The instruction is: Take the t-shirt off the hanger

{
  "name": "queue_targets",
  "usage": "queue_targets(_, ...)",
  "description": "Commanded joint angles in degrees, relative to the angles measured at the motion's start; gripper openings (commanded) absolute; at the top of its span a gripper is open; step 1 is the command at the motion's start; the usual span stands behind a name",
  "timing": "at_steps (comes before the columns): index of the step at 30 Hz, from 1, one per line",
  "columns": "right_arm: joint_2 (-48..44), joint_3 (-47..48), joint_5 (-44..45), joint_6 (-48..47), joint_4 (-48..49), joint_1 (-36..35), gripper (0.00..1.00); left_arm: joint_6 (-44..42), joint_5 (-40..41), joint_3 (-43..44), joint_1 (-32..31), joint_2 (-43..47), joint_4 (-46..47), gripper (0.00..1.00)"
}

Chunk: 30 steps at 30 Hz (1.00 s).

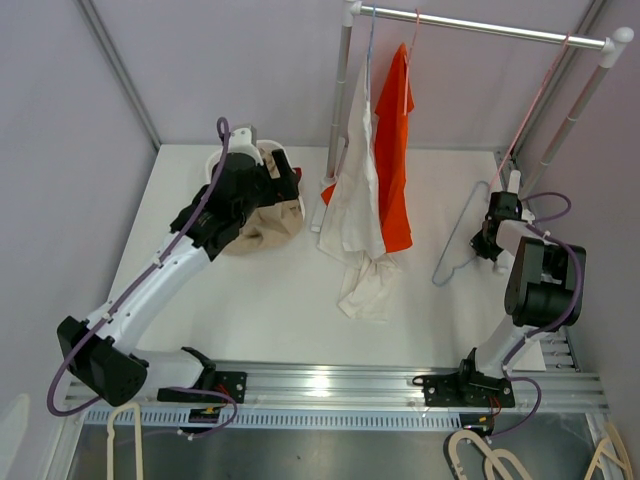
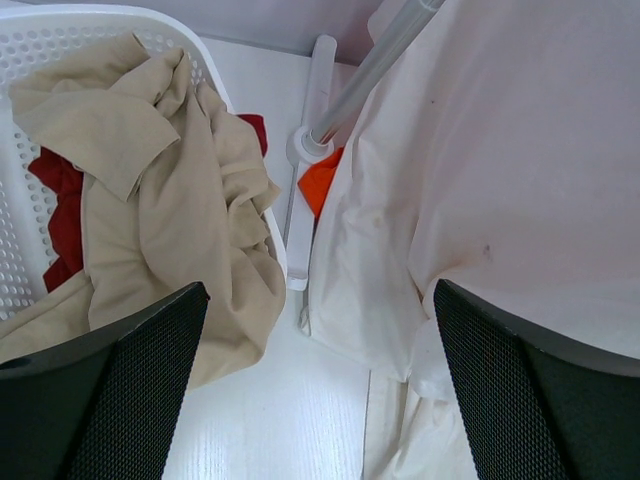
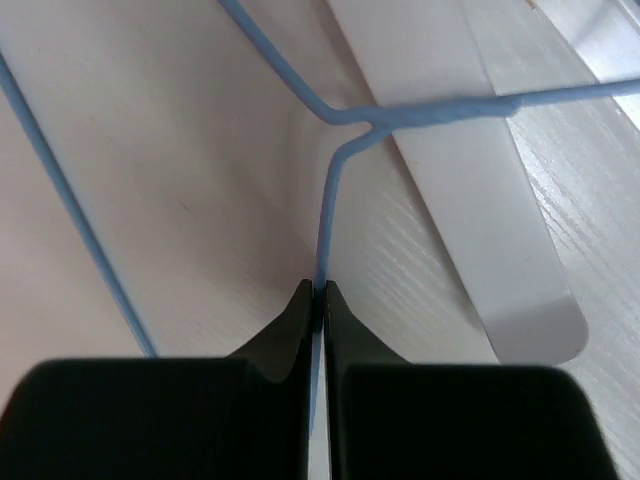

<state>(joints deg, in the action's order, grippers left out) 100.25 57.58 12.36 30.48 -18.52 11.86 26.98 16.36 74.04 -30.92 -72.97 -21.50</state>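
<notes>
The right gripper (image 3: pixel 318 300) is clenched on one shoulder wire of the blue hanger (image 3: pixel 325 200), just below the junction where the two shoulder wires divide. In the top view the bare hanger (image 1: pixel 452 250) sits at the right of the frame. Its long axis runs from upper right down to lower left, and its lower end is close to the table (image 1: pixel 270 300). The beige t-shirt (image 1: pixel 265 225) lies crumpled in the white basket (image 1: pixel 215 160) at upper left of centre. In the left wrist view the beige t-shirt (image 2: pixel 170 200) runs from upper left to bottom centre, draped over the basket (image 2: pixel 60 40) rim onto the table, with a red garment (image 2: pixel 60 180) beneath it. The left gripper (image 2: pixel 320 400) is released, fingers spread wide, above the basket edge. A white shirt (image 1: pixel 355 200) and an orange shirt (image 1: pixel 395 150) hang from the rack rail (image 1: pixel 480 25).
</notes>
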Motion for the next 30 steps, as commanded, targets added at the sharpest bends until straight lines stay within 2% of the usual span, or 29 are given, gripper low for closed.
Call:
queue_targets(1,0.7,1.0,1.4,1.0,1.0,0.3,0.00,-1.1,1.2,-1.1,-0.6,1.1,1.4,1.00)
queue_targets(6,-3.6,-0.5,2.7,-0.1,-0.6,-2.1,0.00,-1.1,1.0,-1.3,-0.8,1.1,1.4,0.99)
queue_targets(10,-11.1,-2.6,8.7,-0.3,-4.1,-8.3,0.00,-1.2,1.7,-1.3,-1.5,1.3,1.4,0.99)
queue_targets(20,-40.3,-8.1,12.3,-0.2,-17.1,-22.2,0.00,-1.9,4.0,-1.6,-5.1,3.6,-0.7,0.99)
queue_targets(26,-48.6,-6.5,16.0,1.6,-25.4,-28.5,0.00,-2.5,6.8,-0.6,-8.7,5.6,-2.0,1.00)
queue_targets(30,-53.1,-4.8,15.2,3.9,-29.1,-30.9,0.00,-2.9,7.7,0.7,-10.3,6.3,-3.3,0.99)
